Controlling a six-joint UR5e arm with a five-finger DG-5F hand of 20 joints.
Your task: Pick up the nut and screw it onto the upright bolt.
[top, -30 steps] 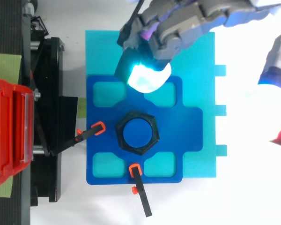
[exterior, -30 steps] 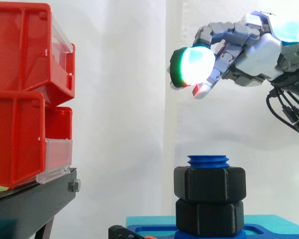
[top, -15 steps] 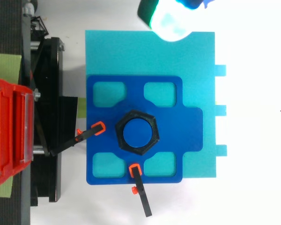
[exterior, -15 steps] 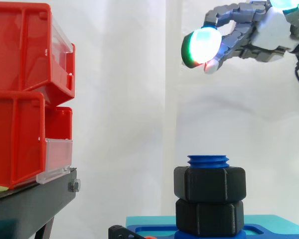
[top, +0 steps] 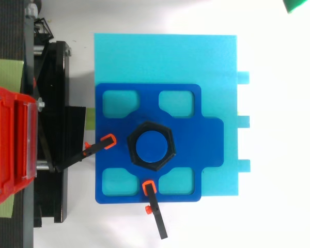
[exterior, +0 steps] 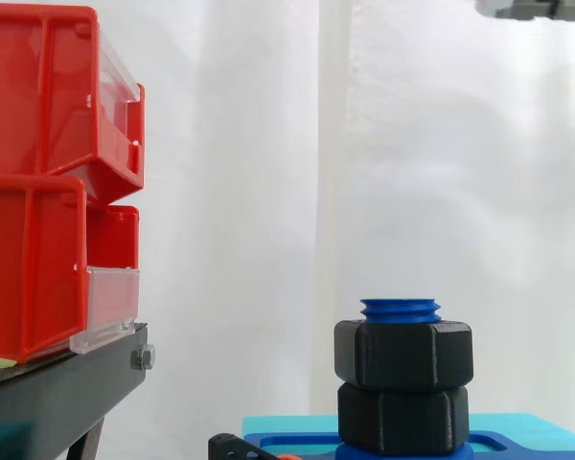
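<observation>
The blue bolt (exterior: 400, 310) stands upright on the dark blue fixture plate (top: 186, 150). Two black hex nuts sit on it. The upper nut (exterior: 403, 353) rests on the lower nut (exterior: 403, 417), with a few threads showing above. From above, the upper nut (top: 131, 146) rings the bolt's round top (top: 151, 146). A grey sliver of my hand (exterior: 532, 8) shows at the top edge, high above and right of the bolt. A green glowing bit of it (top: 297, 4) sits in the top right corner, far from the nut.
Red bins (exterior: 38, 192) are stacked on a black stand (exterior: 57, 402) at the left. The fixture plate lies on a cyan base (top: 217, 62). Two black clamps with orange tips (top: 108, 140) (top: 150, 187) point at the nut from the left and front.
My hand has risen and pulled away to the upper right, from just above the bolt to the very edge of both views. Bolt and nuts have not moved.
</observation>
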